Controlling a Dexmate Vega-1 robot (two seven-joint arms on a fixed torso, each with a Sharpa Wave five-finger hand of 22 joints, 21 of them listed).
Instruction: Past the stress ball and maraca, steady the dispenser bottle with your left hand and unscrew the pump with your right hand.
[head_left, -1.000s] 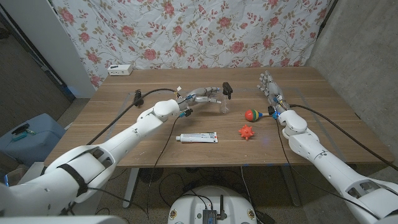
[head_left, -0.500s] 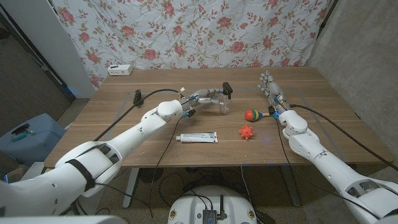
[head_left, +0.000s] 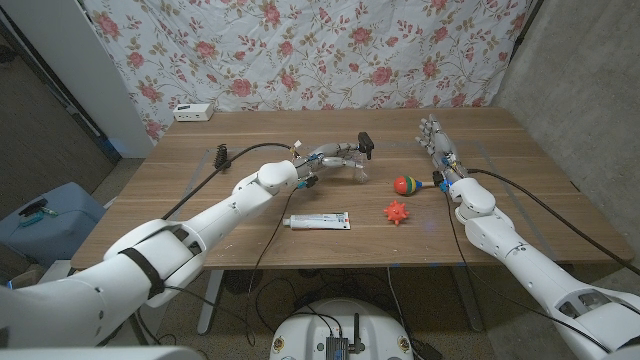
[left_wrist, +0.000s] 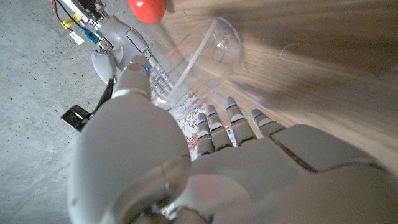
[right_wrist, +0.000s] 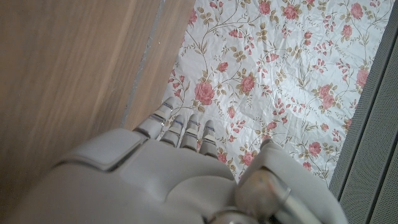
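The left hand (head_left: 335, 156) is right up against the dispenser bottle (head_left: 357, 168), with its fingers reaching along the clear side. I cannot tell if they have really closed around it yet. In the left wrist view the fingers (left_wrist: 231, 121) lie stretched out toward the bottle's see-through body (left_wrist: 199, 59), close to it.

The right hand (head_left: 436, 140) stands on its edge well to the right of the bottle, fingers straight and close together, holding nothing.

The bottle sits near the middle of the wooden table (head_left: 200, 200). Its black pump (head_left: 366, 143) sticks up on top. The maraca (head_left: 408, 184) lies to the right of the bottle, and the spiky orange stress ball (head_left: 397, 211) lies to the right of the bottle and nearer the robot. A white tube (head_left: 317, 221) lies nearer the robot than the bottle. A white box (head_left: 192, 112) sits far to the left of it, by the flowery cloth.

I think the bottle is light, looks empty, and is made of hard, smooth plastic. It could slip or tip over easily. The best place to hold it is around the round middle. The pump looks small and stiff, so the right hand should pinch its neck just under the spout to twist.
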